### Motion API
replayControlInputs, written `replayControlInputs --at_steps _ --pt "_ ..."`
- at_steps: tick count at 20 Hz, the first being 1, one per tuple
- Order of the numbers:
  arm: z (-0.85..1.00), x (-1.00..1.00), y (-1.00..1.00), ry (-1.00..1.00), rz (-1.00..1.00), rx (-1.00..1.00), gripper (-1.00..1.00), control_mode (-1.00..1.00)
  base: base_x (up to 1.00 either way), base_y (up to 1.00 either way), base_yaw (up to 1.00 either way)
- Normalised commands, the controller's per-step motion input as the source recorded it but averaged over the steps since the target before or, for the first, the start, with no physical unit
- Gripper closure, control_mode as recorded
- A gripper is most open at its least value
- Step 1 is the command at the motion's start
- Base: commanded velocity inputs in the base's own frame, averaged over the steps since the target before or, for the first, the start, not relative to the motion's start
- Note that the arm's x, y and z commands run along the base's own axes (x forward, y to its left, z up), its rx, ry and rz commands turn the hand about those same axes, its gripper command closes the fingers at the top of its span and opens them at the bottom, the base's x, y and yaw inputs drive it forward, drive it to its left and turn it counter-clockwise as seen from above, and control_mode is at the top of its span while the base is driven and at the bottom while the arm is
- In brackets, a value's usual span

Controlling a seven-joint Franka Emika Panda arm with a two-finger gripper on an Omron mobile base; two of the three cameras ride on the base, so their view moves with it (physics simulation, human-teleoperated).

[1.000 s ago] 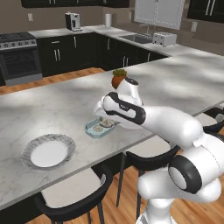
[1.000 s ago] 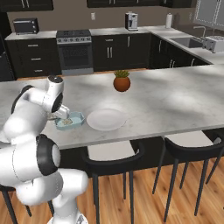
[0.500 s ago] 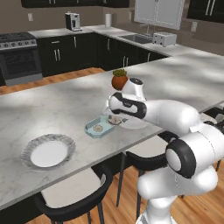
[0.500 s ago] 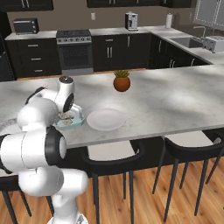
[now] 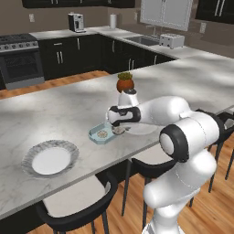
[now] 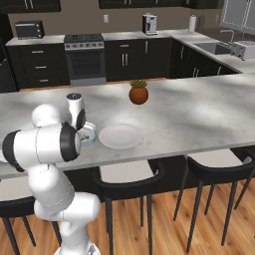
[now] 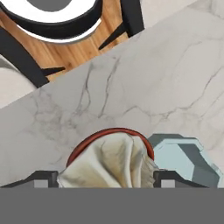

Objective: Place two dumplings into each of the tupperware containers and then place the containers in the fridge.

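The two dark finger tips [image 7: 41, 177] stand wide apart, and the dumpling [image 7: 107, 162] fills the whole gap between them, its pleated sides against both, so the gripper [image 7: 105, 177] pinches it across its width. The lower part of the dumpling and most of each finger are cut off at the bottom of the hand view. Behind the dumpling curves a dark red rim [image 7: 109, 131]; what it belongs to is hard to make out. Just to its right lies a corner of the light-blue tupperware container [image 7: 183, 157], also cut off below.

From the left base view the gripper [image 5: 118, 130] hangs low over the right end of the container [image 5: 96, 137], which sits near the front edge of the marble counter [image 5: 59, 105]. A pale round lump [image 5: 103, 134] lies inside the tub; it is too small to name with certainty. Whether the held dumpling touches the tub or the counter cannot be told.

The white plate [image 6: 121, 135] lies just right of the container; in the left base view the arm covers most of it. In the right base view the arm's bulk hides nearly all of the tub.

Well to the left on the counter rests a second plate [image 5: 49, 158] with a patterned rim. Farther back stands a potted plant [image 5: 124, 82]. Black stools [image 7: 52, 17] line the near side.
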Motion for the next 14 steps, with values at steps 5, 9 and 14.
replayControlInputs --at_steps 5,9,14 --pt "-0.28 0.16 0.02 -0.01 -0.03 0.0 1.0 -1.0 0.0 0.0 0.0" --pt "0.02 0.34 0.0 -0.03 -0.06 0.01 1.0 -1.0 0.0 0.0 0.0" --pt "0.1 0.4 0.01 0.0 -0.04 0.01 1.0 -1.0 0.0 0.0 0.0"
